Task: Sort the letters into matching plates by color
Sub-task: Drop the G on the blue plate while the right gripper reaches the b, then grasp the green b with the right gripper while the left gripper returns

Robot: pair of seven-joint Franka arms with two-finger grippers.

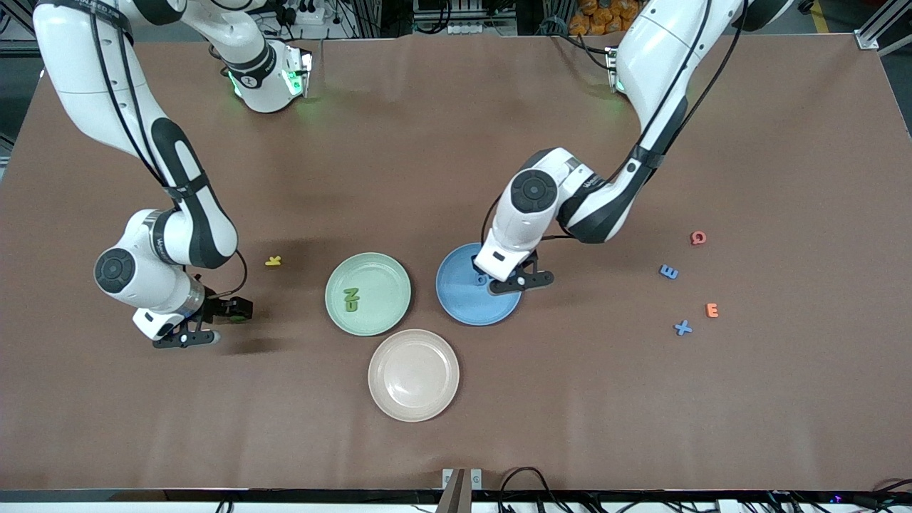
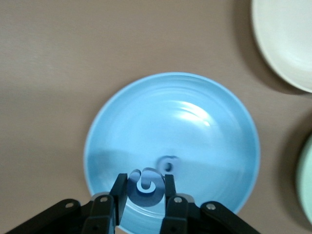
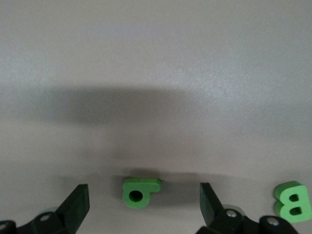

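My left gripper (image 1: 519,281) hangs over the blue plate (image 1: 463,303), shut on a blue letter (image 2: 148,189). A second small blue letter (image 1: 482,280) lies in that plate. The mint green plate (image 1: 388,271) holds two green letters (image 1: 351,300). My right gripper (image 1: 187,335) stands open low over the table at the right arm's end. In the right wrist view a green letter (image 3: 140,191) lies on the table between its fingers, untouched, and a green B (image 3: 293,204) lies beside it. The beige-pink plate (image 1: 413,375) holds nothing.
A yellow letter (image 1: 273,261) lies between the right gripper and the green plate. Toward the left arm's end lie a blue E (image 1: 668,271), a blue X (image 1: 682,328), an orange E (image 1: 712,310) and a red letter (image 1: 698,237).
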